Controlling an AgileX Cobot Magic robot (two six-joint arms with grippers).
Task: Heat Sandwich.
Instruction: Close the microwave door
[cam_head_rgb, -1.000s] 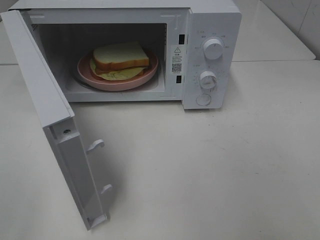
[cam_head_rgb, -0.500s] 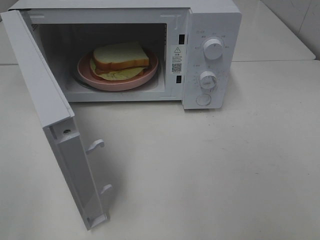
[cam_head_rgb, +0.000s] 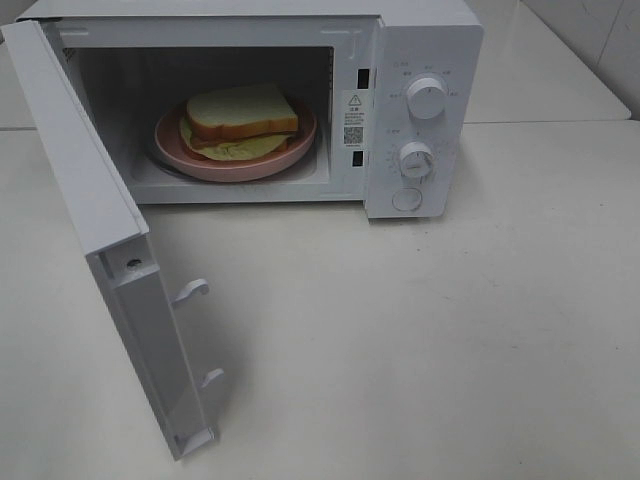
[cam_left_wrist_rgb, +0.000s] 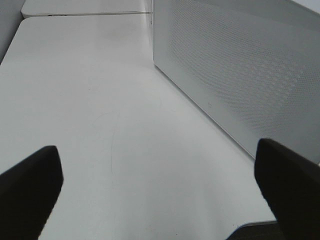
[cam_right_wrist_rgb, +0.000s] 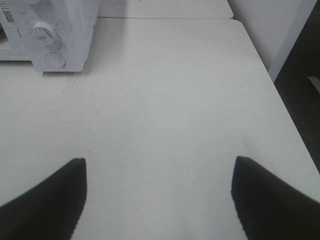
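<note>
Both grippers stand wide and empty. The sandwich (cam_head_rgb: 242, 120) lies on the pink plate (cam_head_rgb: 292, 158) inside the microwave (cam_head_rgb: 430, 40) — its open door (cam_head_rgb: 85, 190) swings out nearer the left gripper (cam_left_wrist_rgb: 157, 165) than the right gripper (cam_right_wrist_rgb: 160, 170), so closing probably falls to the left.

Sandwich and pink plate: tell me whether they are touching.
Touching. The exterior high view shows the sandwich lying on the pink plate inside the open microwave, with its green filling resting on the plate's surface and no gap.

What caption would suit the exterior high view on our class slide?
Sandwich on pink plate sits inside the open microwave, door swung wide.
</note>
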